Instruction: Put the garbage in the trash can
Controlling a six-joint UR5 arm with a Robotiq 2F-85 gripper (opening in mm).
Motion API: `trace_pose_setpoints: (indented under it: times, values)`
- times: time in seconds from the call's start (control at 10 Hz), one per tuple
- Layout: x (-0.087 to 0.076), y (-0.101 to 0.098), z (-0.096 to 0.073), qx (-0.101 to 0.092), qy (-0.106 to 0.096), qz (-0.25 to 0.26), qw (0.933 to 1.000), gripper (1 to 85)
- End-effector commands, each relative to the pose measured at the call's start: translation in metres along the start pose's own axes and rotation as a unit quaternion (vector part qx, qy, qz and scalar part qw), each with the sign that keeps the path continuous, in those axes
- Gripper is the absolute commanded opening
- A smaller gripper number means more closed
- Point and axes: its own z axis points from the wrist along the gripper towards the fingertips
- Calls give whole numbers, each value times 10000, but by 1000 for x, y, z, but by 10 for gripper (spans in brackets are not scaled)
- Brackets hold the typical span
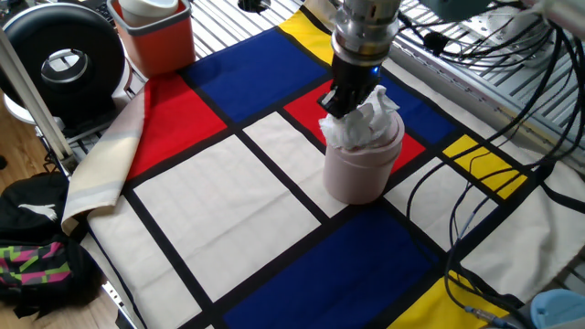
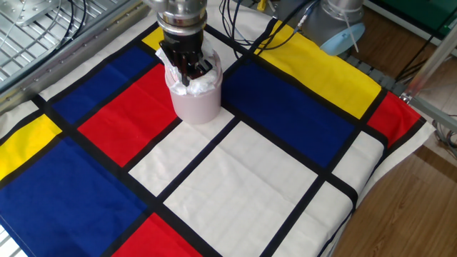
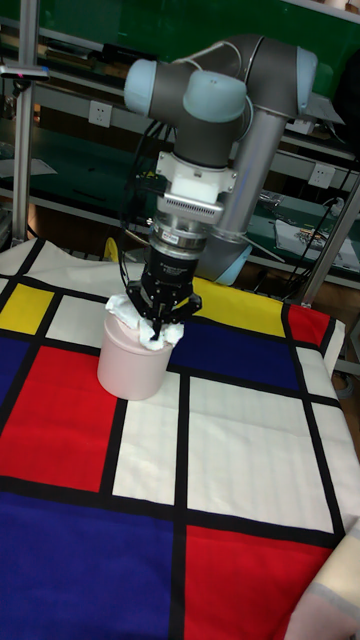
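The pale pink trash can point(image 1: 358, 169) point(image 2: 197, 102) point(image 3: 131, 362) stands upright on the colour-block cloth. The garbage point(image 1: 367, 121) point(image 2: 203, 80) point(image 3: 119, 307), a crumpled white tissue wad, sits in the can's top and bulges above its rim. My gripper point(image 1: 336, 100) point(image 2: 189, 68) point(image 3: 160, 326) points straight down over the can. Its dark fingers stand close together, sunk into the wad and pinching a fold of it. The fingertips are partly hidden by the paper.
A red-orange square bin point(image 1: 155, 32) with a white insert stands at the cloth's far corner beside a round black device point(image 1: 62, 57). Black cables point(image 1: 475, 183) trail over the cloth near the can. The cloth hangs off the table edge point(image 2: 371, 178).
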Motion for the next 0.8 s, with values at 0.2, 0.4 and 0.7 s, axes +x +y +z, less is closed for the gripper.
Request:
trace_pose_setpoints:
  times: [0.2, 0.4, 0.7]
  values:
    - [1, 0, 16, -198, -76, -130, 9997, 10]
    - [-2, 0, 21, -237, -137, -149, 9995, 10]
    - [-12, 25, 9, -429, -234, -168, 9987, 10]
